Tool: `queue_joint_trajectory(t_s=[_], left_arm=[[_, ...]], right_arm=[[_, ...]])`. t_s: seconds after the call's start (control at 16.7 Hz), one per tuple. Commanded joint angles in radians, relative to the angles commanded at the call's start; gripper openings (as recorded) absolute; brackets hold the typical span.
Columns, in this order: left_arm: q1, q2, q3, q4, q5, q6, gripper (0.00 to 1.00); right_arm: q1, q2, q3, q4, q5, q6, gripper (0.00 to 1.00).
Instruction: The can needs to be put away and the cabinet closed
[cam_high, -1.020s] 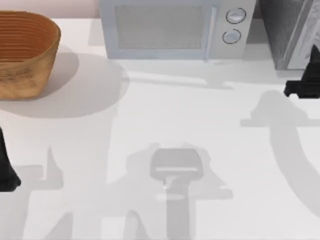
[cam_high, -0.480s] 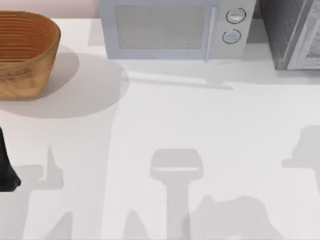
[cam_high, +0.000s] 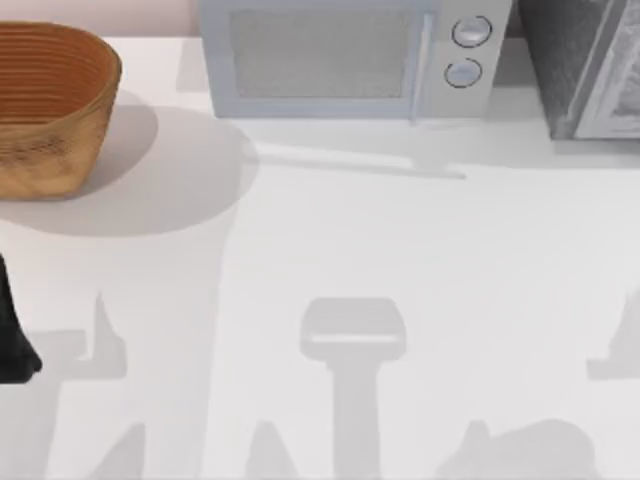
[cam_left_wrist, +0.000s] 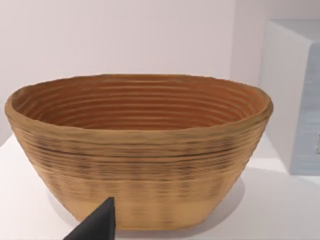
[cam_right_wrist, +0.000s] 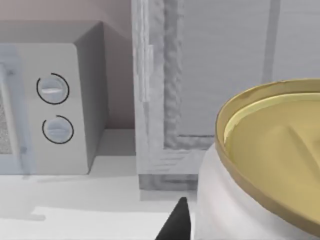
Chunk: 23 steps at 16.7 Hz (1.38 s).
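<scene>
The small cylindrical tin can with a dull gold top (cam_right_wrist: 270, 165) sits very close under the right wrist camera, facing the grey cabinet (cam_right_wrist: 210, 85) at the table's far right corner. It looks rigid, light and smooth, so a grip across its white side seems safest. Its label is cut off. Whether the right gripper holds it, I cannot tell. The left gripper (cam_high: 12, 335) is parked at the table's left edge, fingers unclear.

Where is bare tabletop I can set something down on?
The wide white table in front of the grey microwave lies bare, right across to the woven brown basket. The back row is crowded: basket, microwave, grey cabinet side by side.
</scene>
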Motion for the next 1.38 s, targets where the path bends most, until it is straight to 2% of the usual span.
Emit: queue_joint_trajectory(t_s=[0.42, 0.66, 0.96, 1.38], left_arm=[[0.000, 0.000, 0.000, 0.000, 0.000, 0.000, 1.00], [0.000, 0.000, 0.000, 0.000, 0.000, 0.000, 1.00], [0.000, 0.000, 0.000, 0.000, 0.000, 0.000, 1.00], [0.000, 0.000, 0.000, 0.000, 0.000, 0.000, 1.00]], right_arm=[[-0.001, -0.007, -0.002, -0.005, -0.003, 0.001, 0.00], [0.010, 0.069, 0.099, -0.029, 0.009, 0.002, 0.00], [0.042, 0.304, 0.408, -0.104, 0.043, 0.005, 0.00], [0.105, 0.757, 1.004, -0.248, 0.109, 0.010, 0.00]])
